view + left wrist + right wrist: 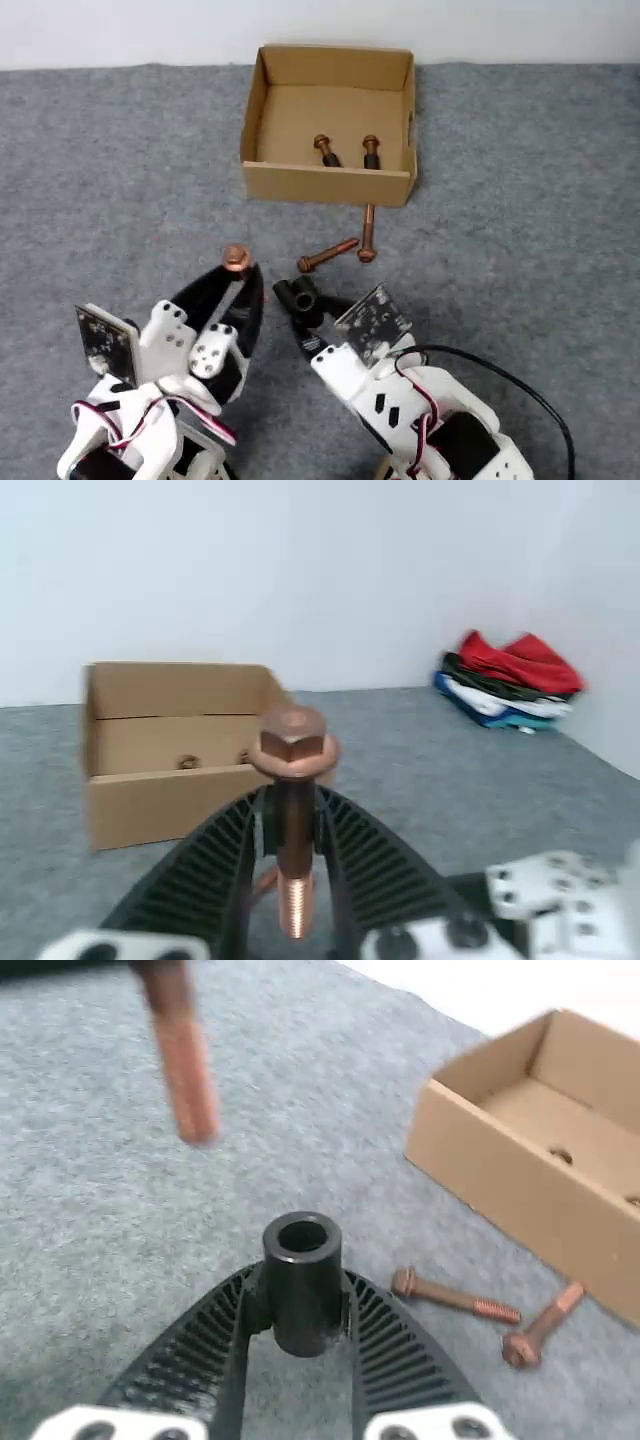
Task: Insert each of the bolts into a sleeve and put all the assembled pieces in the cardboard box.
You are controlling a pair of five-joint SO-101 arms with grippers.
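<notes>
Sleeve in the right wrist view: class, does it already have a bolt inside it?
No: the sleeve, held in the right gripper, shows an empty open hole, and the bolt hangs apart from it.

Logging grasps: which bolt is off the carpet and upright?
The bolt in the left gripper, head up. Two other bolts lie flat on the carpet before the cardboard box; two sit inside it.

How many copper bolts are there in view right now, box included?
5. One bolt is held in the left gripper, two lie loose on the carpet in front of the cardboard box, and two are inside it. None looks hidden.
</notes>
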